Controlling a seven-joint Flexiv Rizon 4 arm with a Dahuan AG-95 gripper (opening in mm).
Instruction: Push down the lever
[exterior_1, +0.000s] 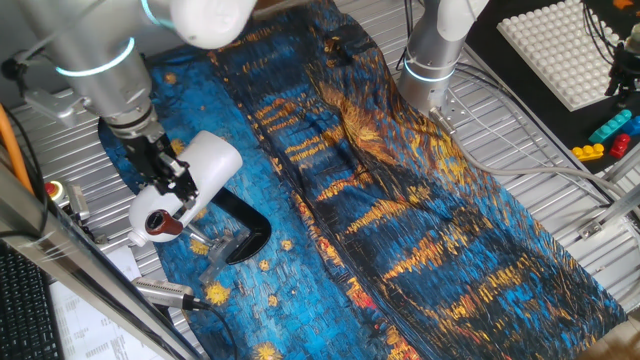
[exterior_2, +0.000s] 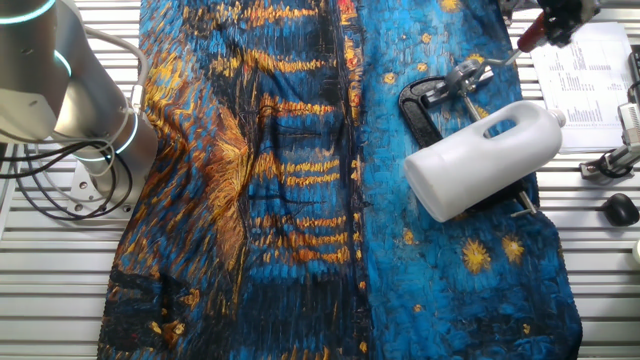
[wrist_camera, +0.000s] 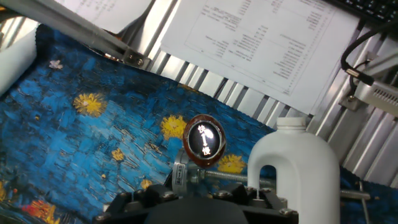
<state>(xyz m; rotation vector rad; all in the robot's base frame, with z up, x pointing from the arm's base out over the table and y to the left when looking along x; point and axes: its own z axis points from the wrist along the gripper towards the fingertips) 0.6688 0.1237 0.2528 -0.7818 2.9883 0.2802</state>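
Beside white jug (exterior_1: 190, 175), lever (exterior_1: 163, 226) knob uppermost

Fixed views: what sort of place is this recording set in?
Most likely a robotics lab bench: a slatted aluminium table draped with a painted-pattern cloth, printed sheets beside it, and a white building-block baseplate with loose toy bricks.

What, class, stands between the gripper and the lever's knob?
Nothing visible. The gripper is already at the lever, right by its reddish knob; the white jug sits beside the lever, not between them.
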